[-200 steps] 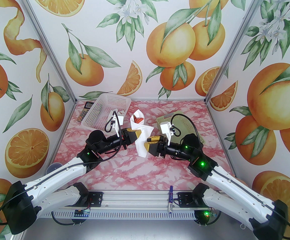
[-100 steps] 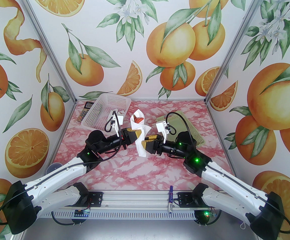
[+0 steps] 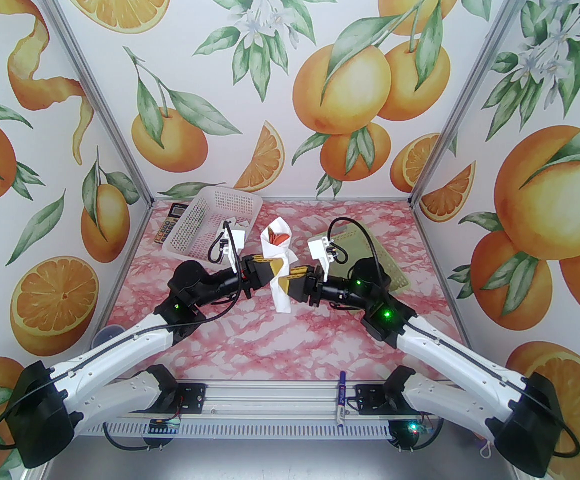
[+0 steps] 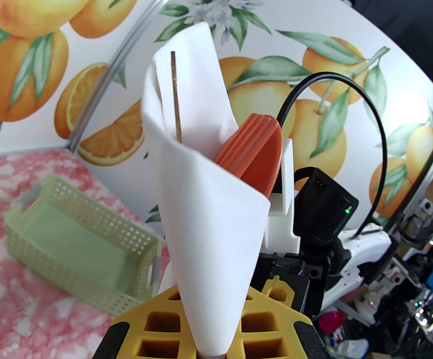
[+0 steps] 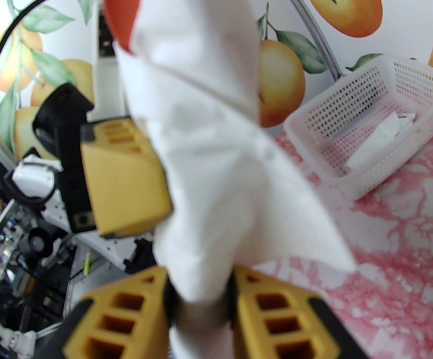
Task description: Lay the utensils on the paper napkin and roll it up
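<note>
Centre table, two grippers, one roll. The left gripper [image 3: 271,271] reaches in from the left, its two yellow fingers [image 4: 156,324] closed on the narrow lower part of the single paper napkin [image 4: 205,208]. The right gripper [image 3: 285,284] meets it from the opp. side, a little lower on the roll. Its jaws are pinched shut on the napkin's tail, w/ paper bunched btwn them. The two grippers sit just beside each other.

The napkin is wrapped into one cone, held roughly upright and clear of the pink marbled table [image 3: 249,338], w/ the wide mouth up. The utensils [image 4: 251,152] stand inside it. Two orange-red heads poke from the mouth, pressed together, one ribbed. The handles are hidden in the paper, so a full count can't be made. One thin tan line runs down the cone's inner wall; can't tell what it is.

Further out are two perforated baskets. One white basket [image 3: 189,228] sits far left, holding one scrap of white paper [image 5: 379,140]. One green basket [image 4: 70,267] sits far right, partly behind the right arm. One calculator [image 3: 168,222] lies just beside the white basket in the far-left corner. One blue-and-white marker pen [image 3: 341,402] lies on the rail at the near edge, btwn the arm bases.
</note>
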{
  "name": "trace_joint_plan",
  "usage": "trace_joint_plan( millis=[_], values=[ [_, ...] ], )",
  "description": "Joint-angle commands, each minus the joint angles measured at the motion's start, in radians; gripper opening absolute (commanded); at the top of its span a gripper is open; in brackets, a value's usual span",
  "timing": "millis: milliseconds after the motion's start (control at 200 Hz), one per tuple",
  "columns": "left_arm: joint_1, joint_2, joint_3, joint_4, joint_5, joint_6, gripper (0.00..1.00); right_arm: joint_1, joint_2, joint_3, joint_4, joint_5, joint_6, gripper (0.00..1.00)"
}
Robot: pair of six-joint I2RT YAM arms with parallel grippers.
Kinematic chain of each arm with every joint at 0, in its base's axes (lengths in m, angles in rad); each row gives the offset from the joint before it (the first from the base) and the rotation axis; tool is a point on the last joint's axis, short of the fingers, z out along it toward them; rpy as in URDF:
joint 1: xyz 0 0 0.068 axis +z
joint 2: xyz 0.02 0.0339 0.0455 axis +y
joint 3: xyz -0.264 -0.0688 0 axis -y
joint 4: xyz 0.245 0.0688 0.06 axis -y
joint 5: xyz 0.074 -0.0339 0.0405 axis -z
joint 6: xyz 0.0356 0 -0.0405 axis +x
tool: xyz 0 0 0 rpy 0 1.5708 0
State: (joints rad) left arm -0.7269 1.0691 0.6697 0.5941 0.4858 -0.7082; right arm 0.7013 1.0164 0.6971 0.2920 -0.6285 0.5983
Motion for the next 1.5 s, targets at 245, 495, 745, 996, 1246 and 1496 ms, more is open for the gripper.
trace_joint_plan(
  millis=[245, 495, 745, 996, 1246, 1496],
  values=[
    [-0.009, 0.043, 0.045, 0.059, 0.118, -0.033, 0.00, -0.040, 0.024, 0.056, 0.146, -0.152, 0.051, 0.20],
    [-0.009, 0.042, 0.060, -0.006, 0.109, 0.003, 0.16, -0.061, 0.015, 0.057, 0.075, -0.153, 0.017, 0.07],
    [0.019, -0.032, 0.053, -0.142, 0.064, 0.056, 0.39, -0.063, -0.018, 0.058, -0.096, -0.108, -0.079, 0.00],
    [0.062, -0.078, 0.030, -0.163, 0.097, 0.025, 0.64, -0.065, -0.025, 0.061, -0.131, -0.100, -0.099, 0.00],
    [0.061, -0.022, -0.007, -0.051, 0.149, -0.056, 0.73, -0.060, -0.024, 0.041, -0.026, -0.146, -0.038, 0.00],
    [0.060, 0.042, -0.025, 0.136, 0.196, -0.130, 0.61, -0.049, -0.010, 0.027, 0.007, -0.165, -0.024, 0.00]
  ],
)
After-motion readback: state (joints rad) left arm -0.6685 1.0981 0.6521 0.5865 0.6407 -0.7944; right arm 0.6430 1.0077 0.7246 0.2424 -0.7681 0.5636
